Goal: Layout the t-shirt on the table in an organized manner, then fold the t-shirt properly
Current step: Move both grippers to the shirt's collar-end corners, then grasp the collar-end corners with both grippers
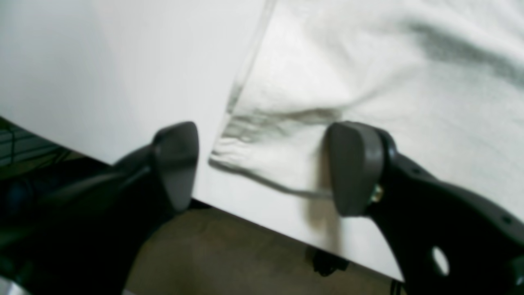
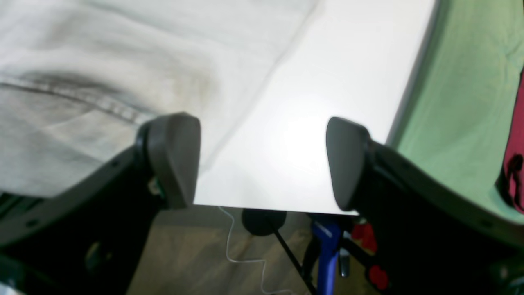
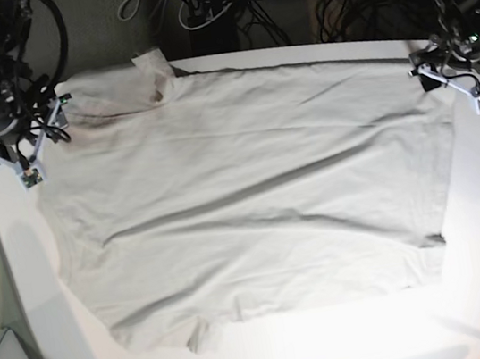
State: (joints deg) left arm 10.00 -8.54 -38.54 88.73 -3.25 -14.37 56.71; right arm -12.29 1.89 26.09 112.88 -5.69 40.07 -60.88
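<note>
Nearest the base camera, the front edge of the large smooth matte white table point(image 3: 355, 343) lies bare, with a side edge of the plain pale grey-beige short-sleeved t-shirt point(image 3: 253, 205) just beyond it. That wrinkled shirt lies spread flat over most of the table, its collar toward the left. At the far corners the two arms hang over the shirt's outer edges. In the left wrist view, the left gripper point(image 1: 262, 168) has its dark jaws wide apart and empty, straddling a puckered hemmed corner of the cloth near the table's edge. In the right wrist view, the right gripper point(image 2: 262, 162) also has its jaws spread wide and empty, one pad over a seamed fold, the other over bare table.
</note>
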